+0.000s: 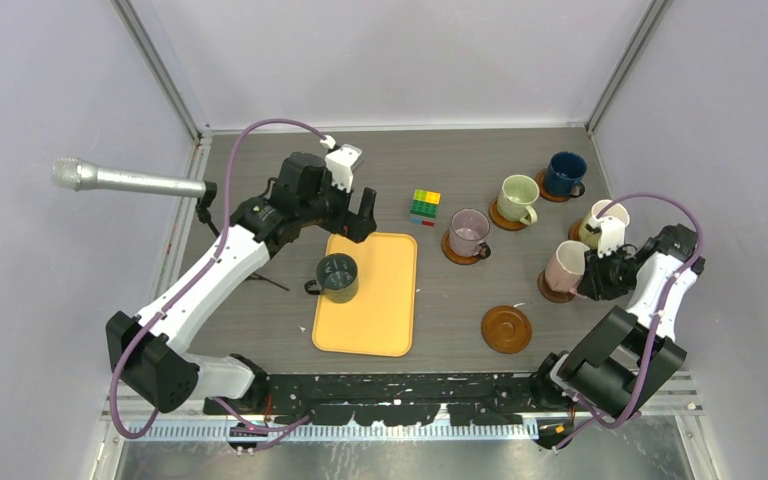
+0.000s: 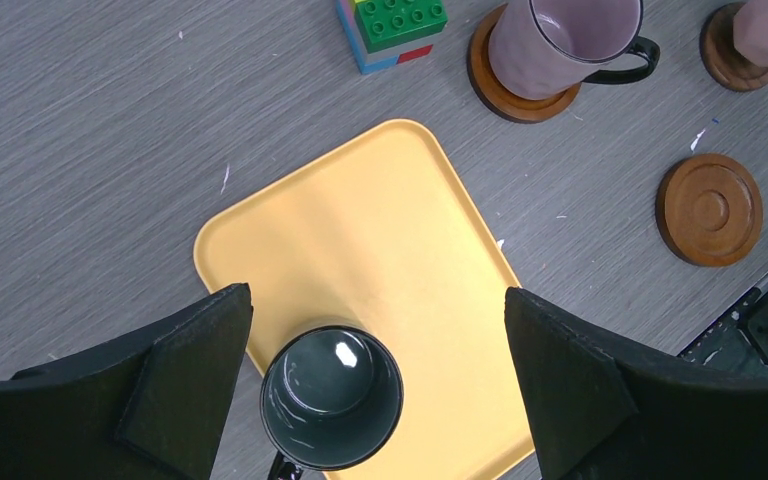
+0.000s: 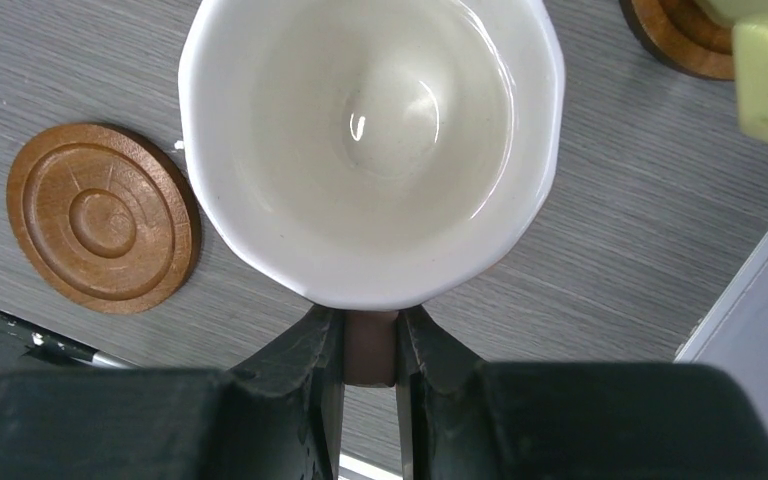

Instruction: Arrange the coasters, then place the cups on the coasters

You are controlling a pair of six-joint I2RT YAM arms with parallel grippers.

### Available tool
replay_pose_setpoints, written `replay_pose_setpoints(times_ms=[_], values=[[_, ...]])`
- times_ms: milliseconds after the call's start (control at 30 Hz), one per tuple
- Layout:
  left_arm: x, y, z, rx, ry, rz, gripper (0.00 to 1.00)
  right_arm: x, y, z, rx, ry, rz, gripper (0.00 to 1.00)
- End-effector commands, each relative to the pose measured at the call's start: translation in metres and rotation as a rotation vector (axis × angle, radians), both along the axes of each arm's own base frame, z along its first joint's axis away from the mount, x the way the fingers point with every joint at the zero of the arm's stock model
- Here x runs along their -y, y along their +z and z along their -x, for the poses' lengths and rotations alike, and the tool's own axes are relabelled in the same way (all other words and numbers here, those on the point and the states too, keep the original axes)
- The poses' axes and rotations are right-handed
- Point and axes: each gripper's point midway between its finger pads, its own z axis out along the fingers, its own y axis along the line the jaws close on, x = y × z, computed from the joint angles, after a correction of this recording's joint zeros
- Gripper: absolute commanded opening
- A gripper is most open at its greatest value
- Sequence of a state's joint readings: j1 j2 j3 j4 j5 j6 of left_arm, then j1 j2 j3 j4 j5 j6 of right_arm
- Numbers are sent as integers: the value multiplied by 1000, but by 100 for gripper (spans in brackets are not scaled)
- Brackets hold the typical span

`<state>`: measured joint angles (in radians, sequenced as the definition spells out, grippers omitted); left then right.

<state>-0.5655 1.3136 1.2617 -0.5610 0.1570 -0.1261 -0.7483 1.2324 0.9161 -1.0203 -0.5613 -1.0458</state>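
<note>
My right gripper (image 3: pixel 370 345) is shut on the handle of the pink-cream cup (image 3: pixel 370 140), which sits over a coaster (image 1: pixel 552 293) at the right. A dark green cup (image 2: pixel 332 397) stands on the yellow tray (image 2: pixel 380 230), and my left gripper (image 2: pixel 375 295) hangs open above it, one finger on each side and touching nothing. An empty coaster (image 1: pixel 506 328) lies near the front edge. The mauve cup (image 1: pixel 468 233), light green cup (image 1: pixel 518 197), navy cup (image 1: pixel 565 173) and pale yellow cup (image 1: pixel 596 222) each stand on a coaster.
A multicoloured cube (image 1: pixel 424 206) stands behind the tray, and a microphone (image 1: pixel 125 180) juts in from the left wall. Lilac walls close in both sides and the back. In the right wrist view the empty coaster (image 3: pixel 100 215) lies just left of the held cup.
</note>
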Motion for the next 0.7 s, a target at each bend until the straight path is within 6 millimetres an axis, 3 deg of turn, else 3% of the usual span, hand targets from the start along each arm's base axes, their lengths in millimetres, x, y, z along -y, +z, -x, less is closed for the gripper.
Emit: replay_pose_setpoints(times_ms=[0, 500, 667], values=[[-3, 9, 4, 28, -5, 3, 100, 7, 6, -12, 85, 37, 52, 0], [-3, 2, 4, 8, -9, -14, 100, 7, -9, -7, 63, 96, 61, 1], [-2, 1, 2, 11, -13, -21, 100, 7, -11, -5, 60, 118, 79, 17]])
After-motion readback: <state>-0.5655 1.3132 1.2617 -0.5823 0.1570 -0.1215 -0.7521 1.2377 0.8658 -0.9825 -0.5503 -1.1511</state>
